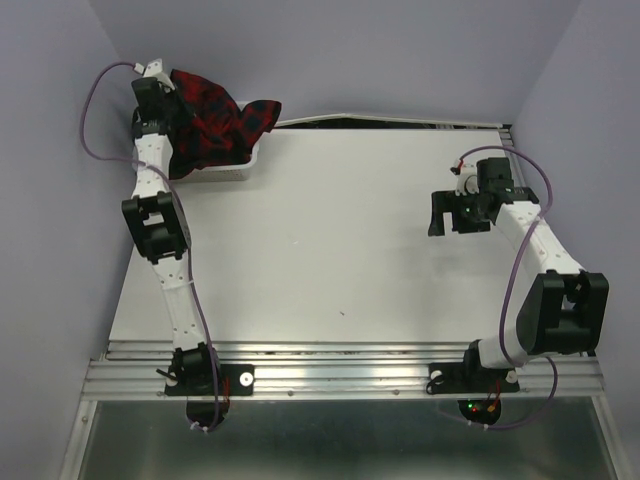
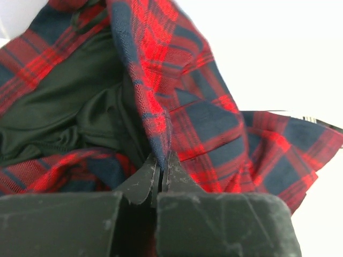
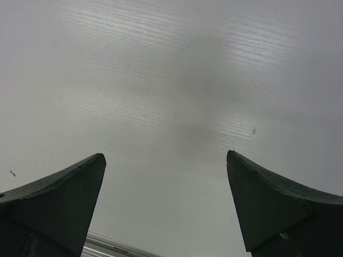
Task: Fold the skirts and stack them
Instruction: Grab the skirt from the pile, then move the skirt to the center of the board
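Note:
The red-and-navy tartan skirt (image 1: 215,125) is bunched in the white basket (image 1: 225,176) at the far left corner of the table. My left gripper (image 1: 152,95) reaches over it. In the left wrist view my left gripper (image 2: 162,158) is shut on a fold of the tartan skirt (image 2: 203,112), with its dark lining showing to the left. My right gripper (image 1: 447,212) hangs open and empty above the bare table at the right; in the right wrist view it (image 3: 166,160) shows only table between its fingers. The tan-brown skirt is out of view.
The white table (image 1: 340,250) has a metal rail along its near edge (image 1: 340,365). Purple walls close in on the left, back and right. A dark gap runs along the table's far edge (image 1: 400,122).

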You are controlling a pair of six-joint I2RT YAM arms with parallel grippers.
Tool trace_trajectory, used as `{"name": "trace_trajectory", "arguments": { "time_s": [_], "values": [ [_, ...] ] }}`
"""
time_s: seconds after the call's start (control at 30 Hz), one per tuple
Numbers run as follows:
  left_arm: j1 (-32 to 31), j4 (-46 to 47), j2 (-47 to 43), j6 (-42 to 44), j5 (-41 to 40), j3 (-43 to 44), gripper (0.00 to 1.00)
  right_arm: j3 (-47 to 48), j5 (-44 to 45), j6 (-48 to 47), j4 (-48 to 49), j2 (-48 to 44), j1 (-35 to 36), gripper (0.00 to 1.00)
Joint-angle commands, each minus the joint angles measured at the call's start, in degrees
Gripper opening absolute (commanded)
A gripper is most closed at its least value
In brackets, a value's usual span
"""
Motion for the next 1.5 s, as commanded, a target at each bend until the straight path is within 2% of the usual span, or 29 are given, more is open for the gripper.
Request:
{"name": "trace_trajectory", "arguments": {
  "time_s": [0.0, 0.3, 0.6, 0.7, 0.73, 0.83, 0.87, 0.97, 1.07, 1.17, 1.2, 1.3, 1.33, 1.47],
  "values": [
    [0.2, 3.9, -9.5, 2.0, 3.8, 5.8, 0.0, 3.1, 0.7, -0.9, 1.9, -0.5, 0.0, 1.0],
    [-1.7, 13.8, -33.9, 2.6, 7.7, 1.8, 0.0, 5.8, 0.4, -1.7, 1.9, -2.6, 0.0, 1.0],
    [-6.7, 16.4, -47.6, -5.9, 18.3, 0.5, 0.0, 8.8, -2.3, -3.0, 2.2, -5.7, 0.0, 1.0],
    [-11.8, 15.5, -55.6, -4.9, 20.7, -6.5, 0.0, 9.6, -3.6, -4.3, 2.2, -7.7, 0.0, 1.0],
    [-16.0, 15.0, -57.3, -4.2, 21.0, -11.6, 0.0, 9.8, -3.7, -4.8, 2.2, -8.7, 0.0, 1.0],
    [-20.9, 12.8, -62.5, -2.7, 20.9, -20.2, 0.0, 10.2, -3.4, -5.4, 2.0, -9.7, 0.0, 1.0],
    [-23.8, 12.4, -63.8, -2.0, 20.5, -27.0, 0.0, 10.3, -3.5, -5.9, 1.9, -10.3, 0.0, 1.0],
    [-28.5, 9.5, -66.4, 2.4, 16.0, -39.0, 0.0, 10.5, -4.6, -7.1, 0.5, -11.0, 0.0, 1.0],
    [-33.4, 9.1, -65.7, 6.2, 10.5, -47.5, 0.0, 10.6, -6.3, -9.6, -2.0, -11.0, 0.0, 1.0],
    [-36.4, 7.1, -57.8, 8.1, 6.5, -48.6, 0.0, 10.0, -7.1, -11.4, -4.3, -10.3, 0.0, 1.0],
    [-36.6, 7.1, -57.8, 8.4, 6.9, -48.0, 0.0, 9.9, -7.0, -11.7, -4.8, -9.9, 0.0, 1.0],
    [-37.3, 1.9, -47.6, 10.6, 9.3, -41.8, 0.01, 9.8, -7.4, -12.6, -6.3, -8.2, 0.0, 1.0],
    [-37.7, -3.1, -42.1, 12.4, 9.7, -39.4, 0.03, 9.7, -6.8, -12.9, -6.3, -7.7, 0.0, 1.0],
    [-38.6, -16.1, -32.1, 19.8, 10.8, -25.0, 0.18, 9.4, -5.4, -13.4, -5.2, -6.2, 0.0, 1.0]
  ]
}}
